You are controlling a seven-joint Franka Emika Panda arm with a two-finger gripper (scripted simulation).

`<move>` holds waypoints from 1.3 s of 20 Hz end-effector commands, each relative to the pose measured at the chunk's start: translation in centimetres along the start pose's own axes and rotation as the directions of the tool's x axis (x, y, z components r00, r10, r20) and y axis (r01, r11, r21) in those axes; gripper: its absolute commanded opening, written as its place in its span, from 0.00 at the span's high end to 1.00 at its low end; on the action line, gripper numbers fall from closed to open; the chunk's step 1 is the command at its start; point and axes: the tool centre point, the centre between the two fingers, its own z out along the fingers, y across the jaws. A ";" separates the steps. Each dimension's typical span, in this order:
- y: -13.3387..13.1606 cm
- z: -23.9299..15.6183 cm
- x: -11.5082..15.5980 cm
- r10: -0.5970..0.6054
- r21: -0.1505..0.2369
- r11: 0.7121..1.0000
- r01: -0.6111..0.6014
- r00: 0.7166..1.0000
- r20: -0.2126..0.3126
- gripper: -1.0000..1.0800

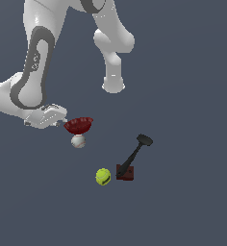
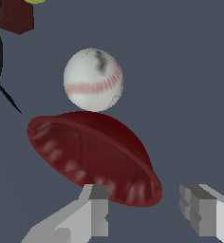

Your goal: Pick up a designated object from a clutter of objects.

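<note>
Red bowl (image 2: 92, 156) tilted by baseball (image 2: 93, 79), rim btwn spread jaws.

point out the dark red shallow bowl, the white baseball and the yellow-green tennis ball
dark red shallow bowl (image 2: 97, 156): wrist view, middle of its inside
white baseball (image 2: 92, 79): wrist view, centre of its face
yellow-green tennis ball (image 1: 103, 177): exterior view, middle of the ball
</note>
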 end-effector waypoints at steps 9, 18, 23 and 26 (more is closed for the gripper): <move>-0.8 0.7 0.2 -0.023 0.025 0.999 0.023 1.000 0.008 0.38; 0.8 1.5 -0.9 -0.037 0.072 0.997 0.038 0.999 -0.007 0.38; 2.1 2.1 -1.8 -0.047 0.108 0.993 0.049 0.999 -0.023 0.38; 2.5 2.3 -2.0 -0.049 0.118 0.992 0.052 0.998 -0.028 0.38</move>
